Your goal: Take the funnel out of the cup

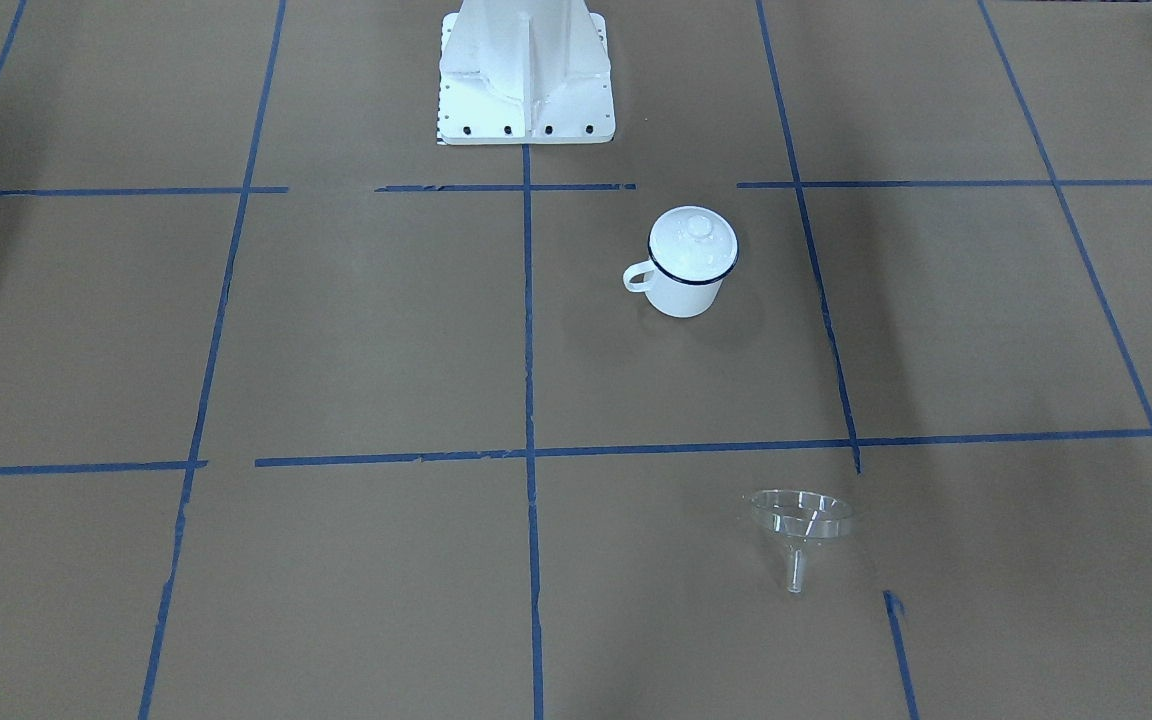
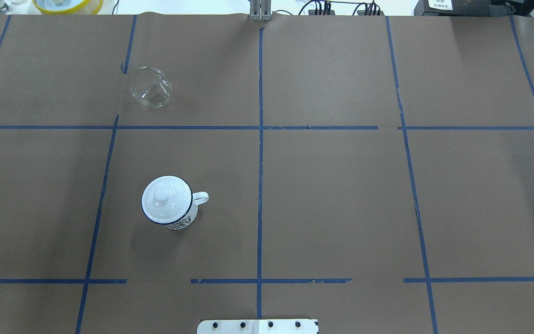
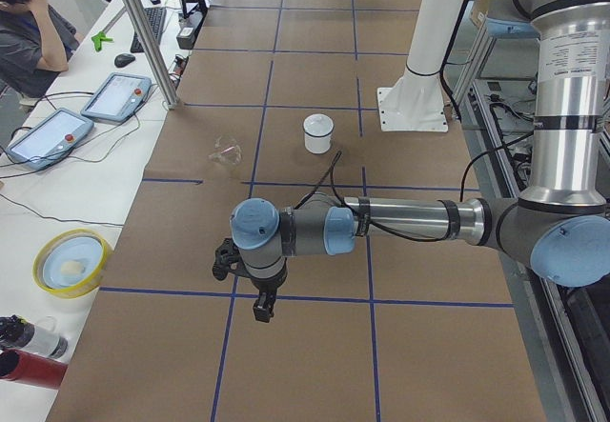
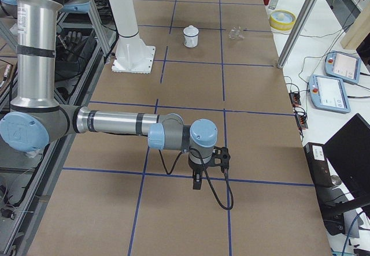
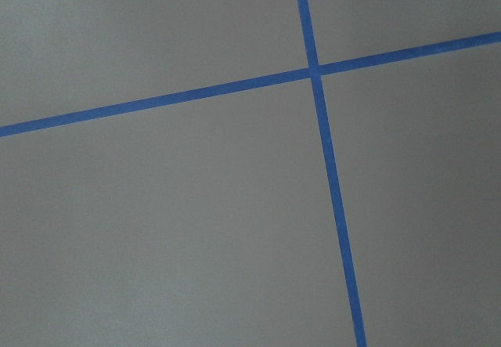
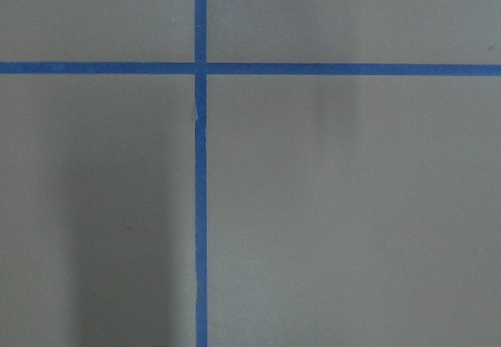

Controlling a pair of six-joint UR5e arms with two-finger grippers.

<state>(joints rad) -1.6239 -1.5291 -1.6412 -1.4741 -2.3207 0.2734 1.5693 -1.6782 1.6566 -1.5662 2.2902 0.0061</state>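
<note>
funnel (image 1: pixel 801 515) lies well apart from cup (image 1: pixel 684 292) — left pincer (image 3: pixel 262 309), right pincer (image 4: pixel 197 183): cannot tell wide or narrow.

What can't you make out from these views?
- Inside the cup: the lid covers it in every view.
- The funnel: tiny and faint in side views.
- Wrist views: only taped paper.
</note>
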